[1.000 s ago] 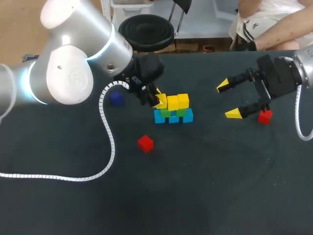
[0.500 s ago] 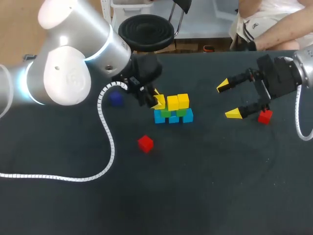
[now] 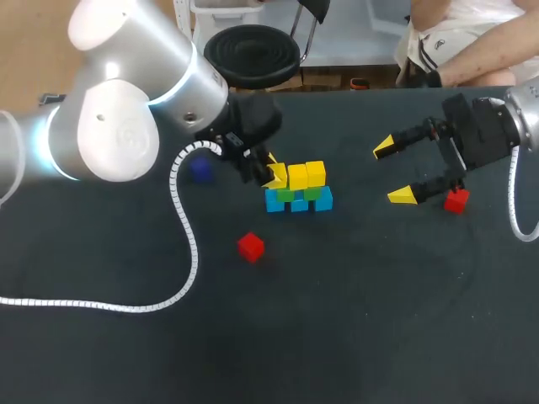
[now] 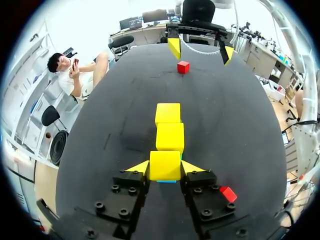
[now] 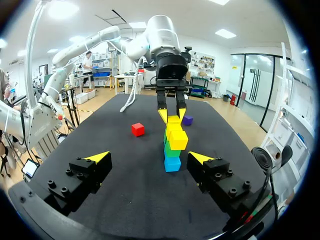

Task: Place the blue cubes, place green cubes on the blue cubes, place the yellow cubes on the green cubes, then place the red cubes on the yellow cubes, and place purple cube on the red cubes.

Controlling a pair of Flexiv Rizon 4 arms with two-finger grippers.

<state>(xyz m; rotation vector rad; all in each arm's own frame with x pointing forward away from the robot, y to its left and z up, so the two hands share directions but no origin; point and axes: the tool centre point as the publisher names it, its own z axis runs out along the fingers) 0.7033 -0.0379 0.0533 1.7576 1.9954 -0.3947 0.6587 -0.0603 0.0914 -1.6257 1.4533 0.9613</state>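
The yellow cube [image 4: 165, 165] sits at the left end of a row of three, clamped between the two yellow tips of the left end effector [image 4: 165, 168], which press on it from either side. Two more yellow cubes [image 3: 296, 177] line up beside it, touching, on top of the green cubes [image 3: 287, 194], which in turn rest on a row of blue cubes [image 3: 299, 203]. The pictures do not show whether the gripped cube bears on the layer below; only a sliver of blue shows under it in the left wrist view.

The stack stands mid-bench [image 3: 354, 320], somewhat toward the far edge. A red cube [image 3: 250, 246] lies alone on the near-edge side of the stack, apart from it. The purple cube [image 3: 200, 170] lies on the stack's left-edge side, beside the left arm's white coiled cable [image 3: 181, 227].

Toward the right edge, the right end effector [image 3: 393, 172] is released, its fingers spread wide and grasping nothing, pointing at the stack from well apart. A second red cube [image 3: 456, 200] lies just beside its nearer finger.
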